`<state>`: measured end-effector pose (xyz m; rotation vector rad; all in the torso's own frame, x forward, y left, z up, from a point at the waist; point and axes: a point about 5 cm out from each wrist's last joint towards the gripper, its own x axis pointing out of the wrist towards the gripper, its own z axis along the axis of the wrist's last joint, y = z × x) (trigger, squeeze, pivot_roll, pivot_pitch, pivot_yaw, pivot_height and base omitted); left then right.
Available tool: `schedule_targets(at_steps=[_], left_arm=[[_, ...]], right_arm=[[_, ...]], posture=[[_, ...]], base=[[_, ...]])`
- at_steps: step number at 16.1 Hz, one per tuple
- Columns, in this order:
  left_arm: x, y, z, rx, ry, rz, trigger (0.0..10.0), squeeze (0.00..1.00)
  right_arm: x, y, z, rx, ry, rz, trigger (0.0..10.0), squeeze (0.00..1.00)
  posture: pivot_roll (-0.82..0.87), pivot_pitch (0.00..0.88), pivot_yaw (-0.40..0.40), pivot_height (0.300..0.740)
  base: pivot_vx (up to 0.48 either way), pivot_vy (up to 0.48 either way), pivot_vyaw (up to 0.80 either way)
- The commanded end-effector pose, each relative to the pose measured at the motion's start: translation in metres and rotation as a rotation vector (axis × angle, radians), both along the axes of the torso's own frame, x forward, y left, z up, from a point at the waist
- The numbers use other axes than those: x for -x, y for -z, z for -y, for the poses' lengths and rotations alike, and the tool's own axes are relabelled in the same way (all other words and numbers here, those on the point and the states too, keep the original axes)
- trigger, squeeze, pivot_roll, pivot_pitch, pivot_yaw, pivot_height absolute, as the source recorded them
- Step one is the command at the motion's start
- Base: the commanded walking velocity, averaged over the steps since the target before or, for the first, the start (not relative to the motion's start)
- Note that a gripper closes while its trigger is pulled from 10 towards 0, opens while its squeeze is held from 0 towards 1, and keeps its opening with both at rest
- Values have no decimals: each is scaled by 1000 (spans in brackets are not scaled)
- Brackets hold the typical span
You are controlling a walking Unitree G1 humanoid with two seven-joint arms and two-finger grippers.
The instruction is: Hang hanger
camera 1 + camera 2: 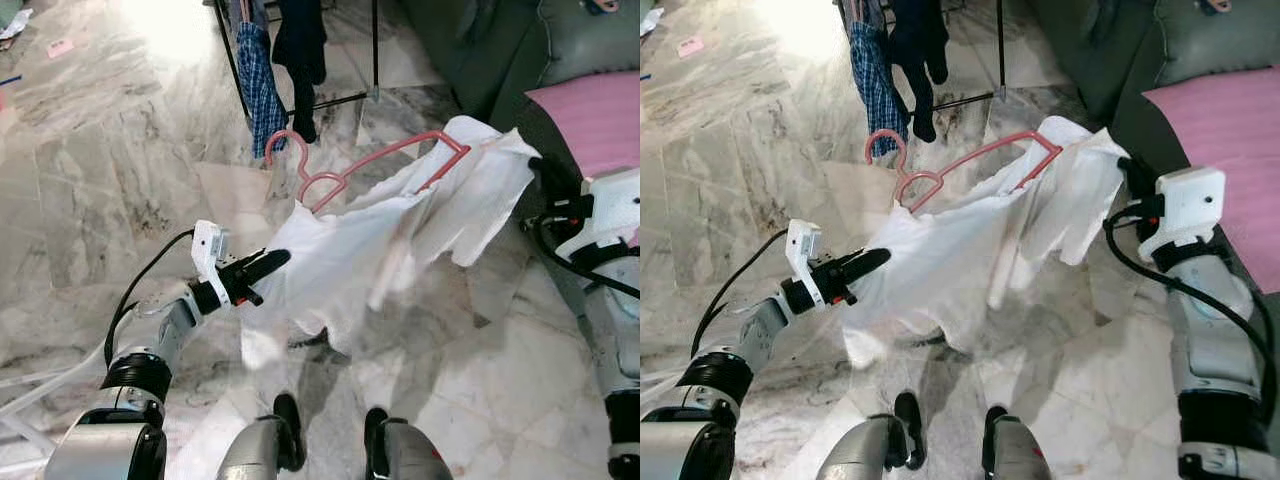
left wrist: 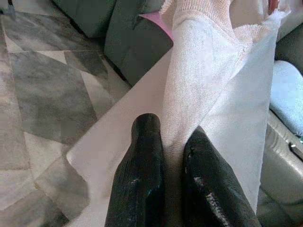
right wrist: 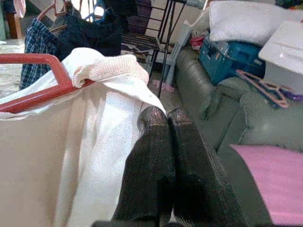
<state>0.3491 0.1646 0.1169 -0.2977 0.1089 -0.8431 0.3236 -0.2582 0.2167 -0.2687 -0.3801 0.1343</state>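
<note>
Red plastic hanger (image 1: 375, 160): threaded in white knit shirt (image 1: 380, 250), held aloft between both arms, near dark clothes rack (image 1: 300, 60).
Left gripper (image 1: 262, 268): pinched on shirt shoulder.
Right gripper (image 3: 163, 120): clamped on shirt shoulder.
Advice: raise level, aim hook at rail.

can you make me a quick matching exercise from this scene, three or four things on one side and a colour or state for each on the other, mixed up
Things:
1. hanger
2. garment on the hanger
3. shirt on the rack
4. cushion

Colours or states:
A. blue check, hanging
B. pink, lying on the dark sofa
C. red, held up above the marble floor
D. white, pinched by the left end effector and the right end effector

Pairs: 1-C, 2-D, 3-A, 4-B
</note>
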Motion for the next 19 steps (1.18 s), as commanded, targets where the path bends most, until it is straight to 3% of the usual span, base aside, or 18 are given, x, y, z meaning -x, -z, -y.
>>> schedule_targets(at_steps=[1,3,5,6,8,12,15,18,19], left_arm=[[-1,-2,-20,53,-125,6,0,0],[-3,-7,-21,76,-128,22,0,0],[5,-2,-6,-19,53,17,0,0],[13,4,4,-64,169,-1,0,0],[24,14,12,-93,267,-27,0,0],[34,19,13,-73,370,-69,0,0],[36,26,7,-166,369,-79,0,0],[29,14,8,-19,314,-84,0,0],[19,7,5,37,208,-61,0,0]], right_arm=[[3,2,12,-38,47,2,0,0],[0,17,16,-60,64,-91,0,0],[-6,29,18,-118,112,-151,0,0],[-9,32,14,-124,122,-157,0,0],[-12,33,7,-130,118,-154,0,0],[-14,37,5,-164,135,-168,0,0],[-15,30,1,-159,113,-154,0,0],[-16,40,0,-146,109,-210,0,0],[-14,44,0,-158,107,-226,0,0]], posture=[[-32,304,40,740],[-37,303,38,740],[-35,303,36,740],[-34,302,36,740],[-36,302,36,740],[-37,305,35,740],[-40,305,32,740],[-45,302,27,740],[-44,303,24,740]], base=[[0,0,0],[0,0,0],[0,0,0],[0,0,0],[0,0,0],[0,0,0],[0,0,0],[0,0,0],[0,0,0]])
